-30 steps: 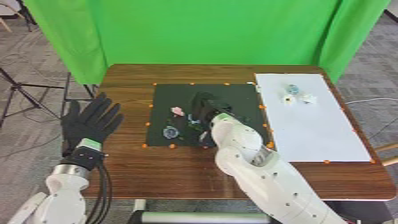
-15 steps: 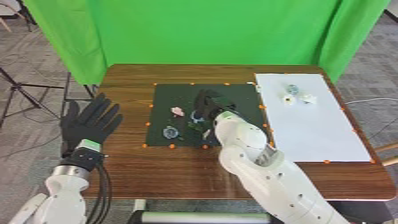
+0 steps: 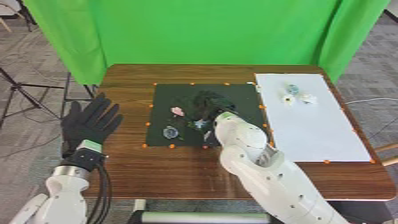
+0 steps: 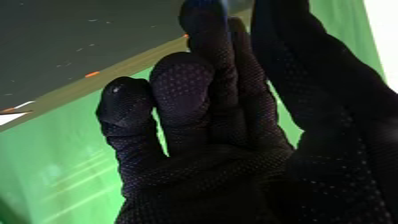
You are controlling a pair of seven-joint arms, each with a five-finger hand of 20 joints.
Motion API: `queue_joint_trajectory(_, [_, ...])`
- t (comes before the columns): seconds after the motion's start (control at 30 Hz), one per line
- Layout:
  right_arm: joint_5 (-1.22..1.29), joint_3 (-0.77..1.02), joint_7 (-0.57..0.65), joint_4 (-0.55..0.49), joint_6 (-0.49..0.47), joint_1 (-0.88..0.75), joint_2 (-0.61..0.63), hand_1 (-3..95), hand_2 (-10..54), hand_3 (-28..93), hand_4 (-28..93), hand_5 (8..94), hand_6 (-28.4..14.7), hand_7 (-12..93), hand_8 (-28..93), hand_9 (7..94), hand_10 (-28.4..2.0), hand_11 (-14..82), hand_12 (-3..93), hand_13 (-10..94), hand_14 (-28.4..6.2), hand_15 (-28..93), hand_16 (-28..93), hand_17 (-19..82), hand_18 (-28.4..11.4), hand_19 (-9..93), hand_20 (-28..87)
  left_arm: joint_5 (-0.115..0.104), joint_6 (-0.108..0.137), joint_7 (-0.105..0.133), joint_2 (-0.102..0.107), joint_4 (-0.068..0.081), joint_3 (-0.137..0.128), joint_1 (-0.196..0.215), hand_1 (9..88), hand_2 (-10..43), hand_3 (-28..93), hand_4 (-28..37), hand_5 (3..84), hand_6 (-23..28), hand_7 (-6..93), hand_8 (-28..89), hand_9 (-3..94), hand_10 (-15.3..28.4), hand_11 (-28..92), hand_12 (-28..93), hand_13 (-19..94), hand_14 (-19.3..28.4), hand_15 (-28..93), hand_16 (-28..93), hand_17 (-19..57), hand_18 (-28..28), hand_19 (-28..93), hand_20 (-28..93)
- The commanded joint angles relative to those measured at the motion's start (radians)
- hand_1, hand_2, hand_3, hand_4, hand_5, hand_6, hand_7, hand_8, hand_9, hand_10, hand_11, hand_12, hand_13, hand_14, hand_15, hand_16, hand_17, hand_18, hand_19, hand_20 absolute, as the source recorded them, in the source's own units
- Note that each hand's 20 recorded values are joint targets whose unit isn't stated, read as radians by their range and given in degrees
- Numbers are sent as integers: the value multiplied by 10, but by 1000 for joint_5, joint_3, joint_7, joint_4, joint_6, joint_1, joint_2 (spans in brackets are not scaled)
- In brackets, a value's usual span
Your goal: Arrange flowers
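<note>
White paper (image 3: 322, 132) is topped with three flowers (image 3: 289, 99); the pink flower (image 3: 177, 111) and blue flowers (image 3: 171, 132) are still to be moved. Left robot hand (image 3: 89, 122) and right robot hand (image 4: 204, 172) are opened, nothing gripped.

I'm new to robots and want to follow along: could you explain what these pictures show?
This is a robot with two white arms, each ending in a black-gloved hand. The head view comes from a camera on its head, looking down at the brown table. The right wrist view comes from a camera on the right arm, so that hand looks huge.

On the dark mat lie artificial-looking flowers, including a pink one and a blue one. More small flowers, white and pale blue, lie on the white sheet.

The left hand is open beside the mat, holding nothing. The right hand is over the mat; I can't make out anything held in it.
</note>
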Motion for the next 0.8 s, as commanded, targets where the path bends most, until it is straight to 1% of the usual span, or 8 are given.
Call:
queue_joint_trajectory(0.03, [-40, -1, 5, -8, 0, -4, -2, 513, -95, 723, -283, 539, -42, 175, -112, 640, -129, 353, 366, 648, -112, 727, 387, 403, -221, 930, 387, 51, 18, -7, -3, -5, 3, 5, 273, 77, 688, -283, 371, 57, 167, -107, 303, 108, 178, 102, 183, 130, 357, -73, -56, 141, 343, 92])
queue_joint_trajectory(0.27, [-63, 23, 1, -49, 51, -17, 16, 471, -95, 770, -283, 532, -53, 166, -109, 590, -158, 346, 260, 629, -118, 725, 384, 401, -223, 931, 384, 30, 20, 0, -6, -13, -3, 16, 290, 55, 684, -283, 365, 58, 167, -105, 296, 106, 177, 104, 170, 127, 349, -70, -57, 141, 338, 92])
queue_joint_trajectory(0.4, [-81, 43, 18, -69, 168, 12, 85, 378, -95, 744, -281, 524, -60, 158, -105, 580, -170, 286, 234, 628, -126, 726, 367, 399, -223, 930, 380, 6, 46, 42, -9, -13, 5, 18, 286, 62, 680, -283, 364, 58, 168, -105, 295, 107, 177, 105, 170, 127, 348, -68, -58, 141, 337, 93])
queue_joint_trajectory(0.5, [-55, 106, 46, -80, 172, 17, 130, 312, -95, 727, -252, 535, -68, 139, -94, 588, -183, 235, 220, 635, -138, 732, 328, 396, -228, 926, 363, 11, 41, 48, -4, -23, -12, 41, 274, 72, 686, -283, 368, 59, 169, -106, 298, 109, 179, 105, 173, 130, 351, -67, -58, 142, 338, 93])
queue_joint_trajectory(0.57, [-34, 145, 69, -89, 199, 13, 173, 306, -95, 725, -247, 536, -71, 135, -94, 586, -184, 223, 217, 633, -140, 731, 325, 392, -231, 923, 360, 0, 37, 55, -10, -24, -14, 42, 270, 76, 687, -283, 368, 59, 170, -106, 299, 110, 180, 105, 174, 131, 352, -67, -58, 142, 338, 94])
queue_joint_trajectory(0.73, [-53, 192, 59, 2, 283, 37, 287, 300, -94, 727, -237, 528, -72, 128, -90, 559, -192, 177, 199, 626, -141, 724, 315, 387, -230, 914, 350, 4, 22, 66, -5, -28, -24, 52, 263, 81, 690, -283, 370, 59, 170, -106, 302, 112, 182, 104, 181, 132, 353, -68, -58, 142, 337, 93])
queue_joint_trajectory(0.77, [-46, 201, 28, 29, 323, 39, 311, 313, -93, 733, -238, 521, -73, 129, -90, 539, -188, 160, 190, 621, -142, 724, 311, 381, -230, 908, 347, -18, 24, 75, -2, -29, -21, 49, 261, 82, 690, -283, 370, 59, 170, -106, 303, 112, 182, 103, 182, 132, 353, -68, -58, 142, 337, 94])
queue_joint_trajectory(0.8, [-58, 209, 33, 40, 293, 43, 334, 348, -93, 756, -249, 511, -70, 134, -93, 510, -178, 138, 177, 619, -141, 728, 302, 379, -226, 906, 345, -53, 19, 89, 2, -31, -18, 49, 260, 83, 691, -283, 371, 59, 170, -106, 303, 111, 182, 103, 183, 132, 353, -68, -58, 142, 337, 93])
